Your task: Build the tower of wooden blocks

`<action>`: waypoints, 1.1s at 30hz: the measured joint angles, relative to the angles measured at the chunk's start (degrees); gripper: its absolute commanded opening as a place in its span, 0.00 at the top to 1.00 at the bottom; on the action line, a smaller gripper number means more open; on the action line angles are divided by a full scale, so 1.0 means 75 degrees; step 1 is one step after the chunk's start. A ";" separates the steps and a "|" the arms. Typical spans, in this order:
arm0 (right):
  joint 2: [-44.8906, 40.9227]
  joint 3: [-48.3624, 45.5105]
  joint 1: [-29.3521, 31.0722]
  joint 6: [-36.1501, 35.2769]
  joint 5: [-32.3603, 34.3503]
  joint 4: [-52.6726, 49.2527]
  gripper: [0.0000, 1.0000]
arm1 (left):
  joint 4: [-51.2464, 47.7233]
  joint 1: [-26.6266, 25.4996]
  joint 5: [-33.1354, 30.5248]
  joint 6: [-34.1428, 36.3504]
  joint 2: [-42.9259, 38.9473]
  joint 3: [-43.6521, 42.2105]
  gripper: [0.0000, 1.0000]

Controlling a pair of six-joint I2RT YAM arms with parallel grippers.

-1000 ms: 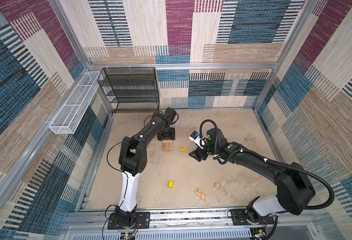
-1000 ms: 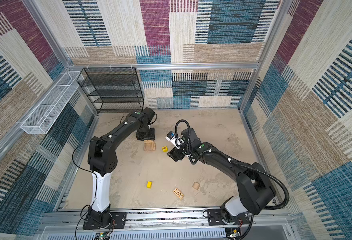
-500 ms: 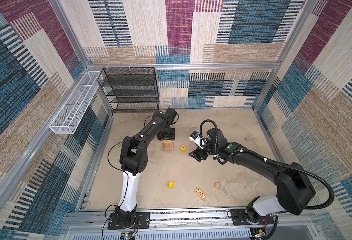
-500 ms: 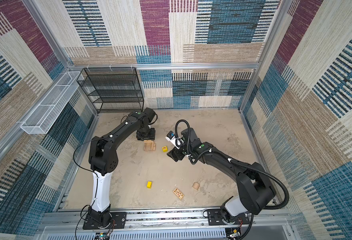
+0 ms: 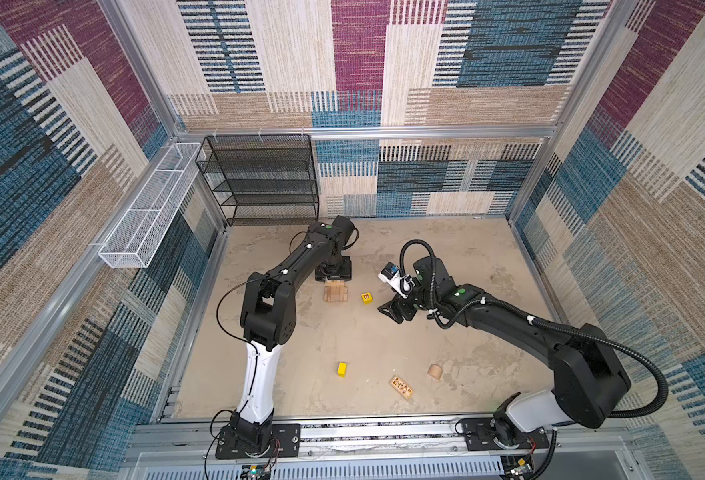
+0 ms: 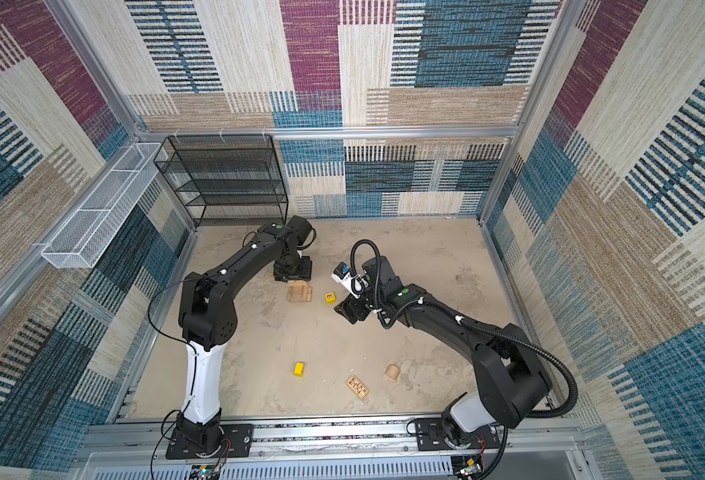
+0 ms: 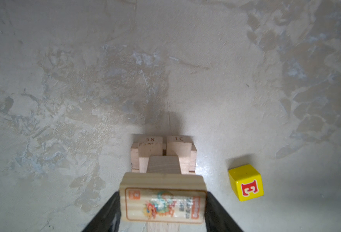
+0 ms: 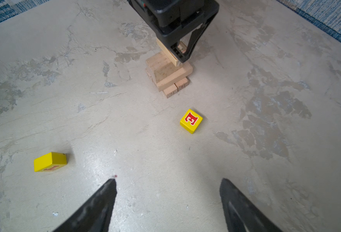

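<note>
The tower (image 5: 336, 294) (image 6: 299, 294) is a short stack of tan wood blocks (image 8: 169, 72) (image 7: 143, 156) at the middle rear of the floor. My left gripper (image 5: 334, 277) (image 7: 162, 192) hangs directly over it, opening around a tan block with a coloured picture (image 7: 162, 202), which lies on the top of the stack. A yellow block with a red E (image 5: 366, 297) (image 8: 191, 120) sits just right of the tower. My right gripper (image 5: 388, 309) (image 8: 167, 184) hovers low just right of that block, open and empty.
Near the front lie a second yellow block (image 5: 342, 368) (image 8: 50, 161), a dark-patterned block (image 5: 401, 386) and a rounded tan piece (image 5: 435, 372). A black mesh shelf (image 5: 263, 178) stands at the back left, and a white wire basket (image 5: 151, 208) hangs on the left wall.
</note>
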 measured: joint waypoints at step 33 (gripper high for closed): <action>-0.0458 0.0003 0.0000 0.0125 0.0003 -0.0020 0.16 | -0.0052 -0.0134 -0.0274 0.0044 -0.1294 0.0178 0.19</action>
